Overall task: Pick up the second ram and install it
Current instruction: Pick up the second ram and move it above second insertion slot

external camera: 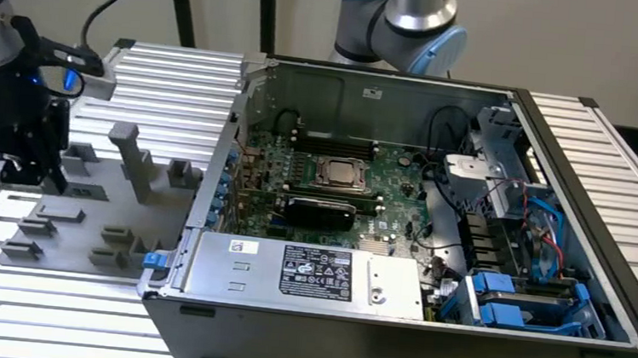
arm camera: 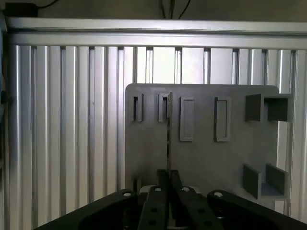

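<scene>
Wrist view: claw (arm camera: 168,175) tight on the second ram (arm camera: 169,139) (edge-on, chips hidden), over grey tray (arm camera: 206,158)

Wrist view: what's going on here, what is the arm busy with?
The arm's end effector is over the grey parts tray, which lies at the exterior view's left beside the open computer case. It is shut on the second ram, seen edge-on as a thin stick lined up with one of the tray's slots. The stick is clear of that slot. It has not reached the motherboard, so the install is not yet done.
</scene>
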`<action>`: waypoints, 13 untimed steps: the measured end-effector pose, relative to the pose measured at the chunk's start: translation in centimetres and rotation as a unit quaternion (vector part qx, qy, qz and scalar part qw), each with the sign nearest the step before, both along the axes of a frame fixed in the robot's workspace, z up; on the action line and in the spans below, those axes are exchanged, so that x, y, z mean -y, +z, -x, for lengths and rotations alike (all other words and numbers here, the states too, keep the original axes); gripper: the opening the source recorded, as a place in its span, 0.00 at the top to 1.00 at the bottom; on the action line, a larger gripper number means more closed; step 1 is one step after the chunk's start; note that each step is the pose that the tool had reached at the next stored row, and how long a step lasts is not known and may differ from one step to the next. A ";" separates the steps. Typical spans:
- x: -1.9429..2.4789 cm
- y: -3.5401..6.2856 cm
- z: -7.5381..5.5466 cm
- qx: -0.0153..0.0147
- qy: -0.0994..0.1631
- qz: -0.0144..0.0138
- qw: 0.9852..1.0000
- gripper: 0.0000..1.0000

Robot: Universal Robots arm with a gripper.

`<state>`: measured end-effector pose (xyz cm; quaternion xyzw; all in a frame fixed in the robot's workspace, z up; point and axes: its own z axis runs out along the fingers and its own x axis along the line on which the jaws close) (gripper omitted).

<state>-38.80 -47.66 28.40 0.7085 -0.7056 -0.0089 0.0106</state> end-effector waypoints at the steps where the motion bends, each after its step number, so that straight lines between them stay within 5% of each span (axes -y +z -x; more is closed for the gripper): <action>1: 0.00 0.48 0.0 0.000 0.000 0.000 1.000 1.00; 13: 0.00 5.92 -2.2 0.000 0.000 0.000 1.000 1.00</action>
